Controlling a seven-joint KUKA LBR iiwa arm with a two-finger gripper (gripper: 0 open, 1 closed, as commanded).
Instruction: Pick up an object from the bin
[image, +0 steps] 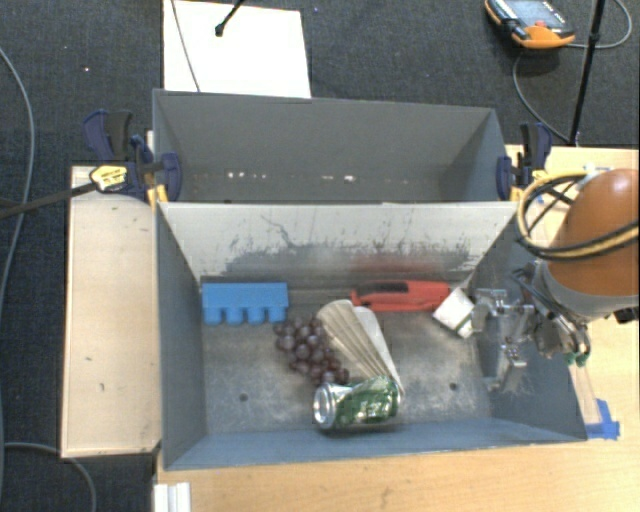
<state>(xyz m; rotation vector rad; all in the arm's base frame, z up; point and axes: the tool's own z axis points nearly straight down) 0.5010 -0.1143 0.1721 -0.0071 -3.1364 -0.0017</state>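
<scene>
So the gripper (503, 378) sits low at the right end of the bin (240, 395), right where the floor meets the sloping right wall. Its two metal fingers (492, 345) point down with a small gap between them. All I can see in that gap is grey bin metal, so it looks a bit open and has hold of nothing. It isn't touching any of the loose stuff either, as far as I can tell. The closest thing is a small white block (454, 310), just beside the gripper on its left and tilted up against the back wall. Touching that block is a red-handled tool (400, 297) lying flat along the back wall. Toward the middle there's a tan pleated fan-looking thing (358, 338), its narrow end resting on a green can (360, 404). The can is tipped on its side near the front wall. A bunch of dark purple grapes (306, 352) is tucked in against the fan's left side. A ribbed blue block (245, 302) sits right by the grapes, at the back left.
</scene>
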